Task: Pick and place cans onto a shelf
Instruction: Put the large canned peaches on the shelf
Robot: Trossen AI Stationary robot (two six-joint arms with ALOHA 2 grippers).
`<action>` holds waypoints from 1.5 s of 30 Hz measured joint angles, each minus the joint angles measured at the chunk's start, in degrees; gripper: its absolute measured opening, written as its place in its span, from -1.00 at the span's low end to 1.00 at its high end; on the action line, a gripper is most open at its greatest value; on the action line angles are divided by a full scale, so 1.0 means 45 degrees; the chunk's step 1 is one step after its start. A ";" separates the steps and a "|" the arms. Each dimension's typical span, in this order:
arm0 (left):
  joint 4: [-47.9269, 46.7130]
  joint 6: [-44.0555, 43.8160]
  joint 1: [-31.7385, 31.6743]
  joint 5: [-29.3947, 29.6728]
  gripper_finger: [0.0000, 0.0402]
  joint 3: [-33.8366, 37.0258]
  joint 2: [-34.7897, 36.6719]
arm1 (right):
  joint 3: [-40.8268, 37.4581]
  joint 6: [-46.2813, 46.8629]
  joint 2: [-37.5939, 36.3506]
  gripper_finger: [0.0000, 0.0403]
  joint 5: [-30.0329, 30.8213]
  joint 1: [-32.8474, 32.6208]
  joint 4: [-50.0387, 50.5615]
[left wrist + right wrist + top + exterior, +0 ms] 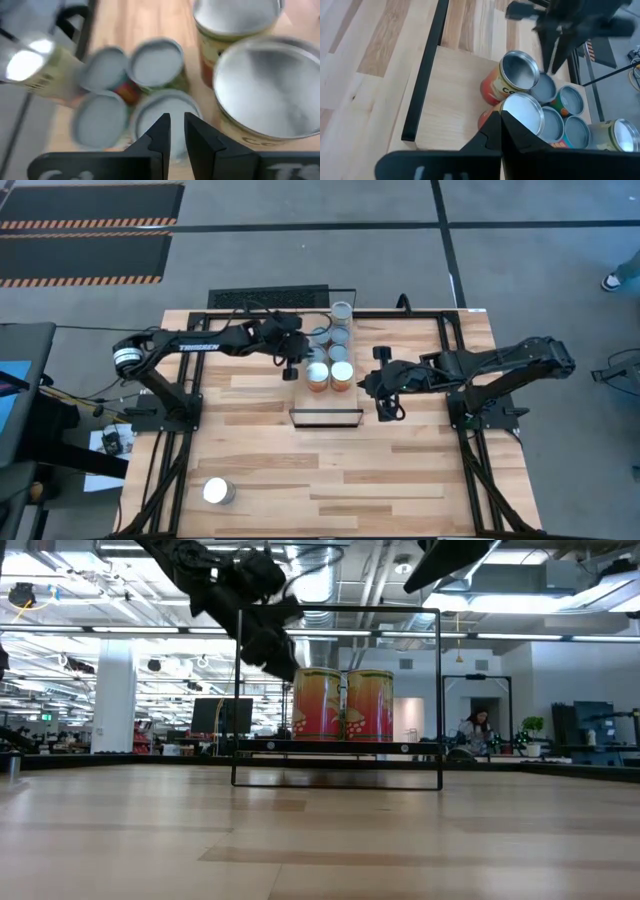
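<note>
**Seven cans crowd the shelf as the left tool closes its fingers**

Seven cans point(331, 352) stand packed together on the shelf point(325, 416), a narrow light board on a black frame at the middle of the bench point(400, 470); an eighth can point(217, 491) lies well apart from the shelf, near the bench's front corner on the left arm's side. Two orange-labelled cans point(343, 704) stand side by side at the front of the cluster, touching or nearly so; the bare end of the shelf lies just in front of them. Left tool point(290, 364) hangs just beside the cluster on its own side, its fingers point(161, 131) parted by a narrow gap and holding nothing, the grey can tops close beneath them. Right tool point(385, 408) waits just beside the shelf on the opposite side, fingers pressed together and empty. Risk, as it looks from here: the cans sit so tightly that a sideways pull by the left tool could clip a neighbour and tip one off the shelf's edge; the lone can still needs fetching, and only the bare front end remains for it.
</note>
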State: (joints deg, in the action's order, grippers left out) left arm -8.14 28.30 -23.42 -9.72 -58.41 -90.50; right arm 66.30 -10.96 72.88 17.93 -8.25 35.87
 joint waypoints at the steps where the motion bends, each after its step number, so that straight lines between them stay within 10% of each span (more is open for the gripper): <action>1: -0.0011 0.0058 0.0000 0.0172 -0.78 0.0000 0.0224 | 0.0000 0.0000 0.0000 -0.95 0.0000 0.0000 0.0041; 9: 0.0208 -0.0295 -0.0025 0.0138 -0.98 0.1468 0.2126 | -0.0615 0.0064 -0.0250 -0.98 0.0013 0.0000 -0.0018; 22: 0.4868 -0.2817 -0.0053 -0.0039 -1.00 0.6527 0.5723 | -0.6411 0.0101 -0.3032 -0.98 -0.0045 0.0008 -0.7806; 34: 0.3454 -0.4041 0.1006 -0.0895 -1.00 0.6442 0.8158 | -1.2146 0.0975 -0.6677 -0.99 -0.0655 0.0879 -1.4027; 45: -0.0364 -0.4901 0.4184 0.2184 -1.00 0.4851 0.8354 | -1.4620 0.2028 -0.7060 -0.99 -0.0165 0.0609 -1.7350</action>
State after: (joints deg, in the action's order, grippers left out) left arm -9.78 6.24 -4.59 0.11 -36.58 -52.90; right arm 0.51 -1.84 41.11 17.19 -5.51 -42.21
